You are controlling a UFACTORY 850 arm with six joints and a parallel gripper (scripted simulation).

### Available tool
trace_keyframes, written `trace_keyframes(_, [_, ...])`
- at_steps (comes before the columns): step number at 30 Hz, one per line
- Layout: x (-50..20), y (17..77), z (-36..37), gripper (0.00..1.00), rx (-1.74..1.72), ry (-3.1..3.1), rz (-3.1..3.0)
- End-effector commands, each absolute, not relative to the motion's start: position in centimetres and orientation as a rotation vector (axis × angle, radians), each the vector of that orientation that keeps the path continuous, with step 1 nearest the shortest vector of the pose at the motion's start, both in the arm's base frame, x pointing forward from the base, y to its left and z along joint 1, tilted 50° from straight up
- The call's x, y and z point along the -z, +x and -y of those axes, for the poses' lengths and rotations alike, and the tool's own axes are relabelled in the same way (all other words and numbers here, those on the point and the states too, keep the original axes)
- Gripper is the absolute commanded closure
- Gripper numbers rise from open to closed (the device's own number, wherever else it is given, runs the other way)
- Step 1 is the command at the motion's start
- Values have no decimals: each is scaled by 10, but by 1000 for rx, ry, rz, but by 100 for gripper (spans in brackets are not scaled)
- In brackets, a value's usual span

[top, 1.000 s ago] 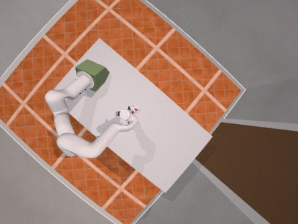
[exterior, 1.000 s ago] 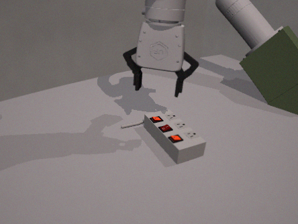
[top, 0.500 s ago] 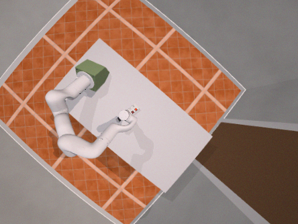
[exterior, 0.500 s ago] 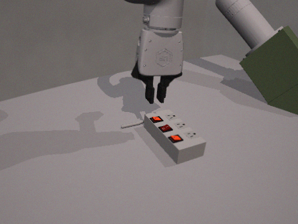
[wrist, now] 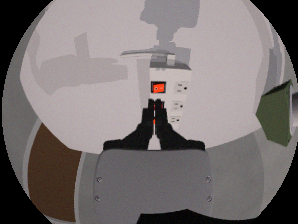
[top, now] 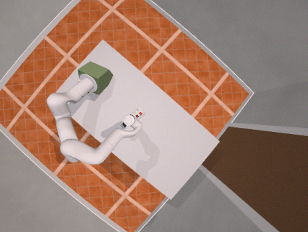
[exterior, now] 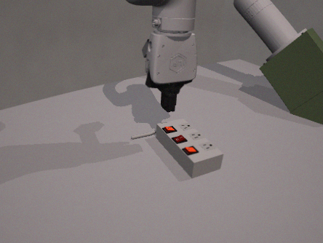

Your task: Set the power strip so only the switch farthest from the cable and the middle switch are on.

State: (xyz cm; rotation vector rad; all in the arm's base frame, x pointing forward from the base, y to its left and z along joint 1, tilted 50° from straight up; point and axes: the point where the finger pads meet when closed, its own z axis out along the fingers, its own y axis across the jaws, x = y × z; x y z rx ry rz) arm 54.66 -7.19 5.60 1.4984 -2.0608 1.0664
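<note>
A white power strip (exterior: 204, 160) (top: 141, 112) (wrist: 178, 96) lies flat on the grey table (exterior: 91, 196) (top: 173, 156), the right way up. Its short cable (exterior: 142, 135) sticks out at the left end. It has three rocker switches. The switch nearest the cable (exterior: 169, 129) (wrist: 158, 87) glows bright orange. The middle switch (exterior: 179, 138) is dark red. The switch farthest from the cable (exterior: 190, 149) glows bright orange. My gripper (exterior: 169, 108) (wrist: 154, 106) is shut and empty, its fingers pressed together. It hangs a little above the strip's cable end. In the wrist view the fingertips cover the middle of the strip.
The arm's green base block (top: 95, 76) (exterior: 298, 84) stands at the table's far end. The arm (top: 87, 153) reaches in over the table's long edge. Orange tiled floor (top: 208, 87) surrounds the table.
</note>
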Motion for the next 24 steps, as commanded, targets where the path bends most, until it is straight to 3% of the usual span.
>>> trace_keyframes(1, [-56, 547, 71, 100, -1066, 1499, 2060])
trace_keyframes(24, [-54, 548, 74, 100, -1066, 1499, 2060])
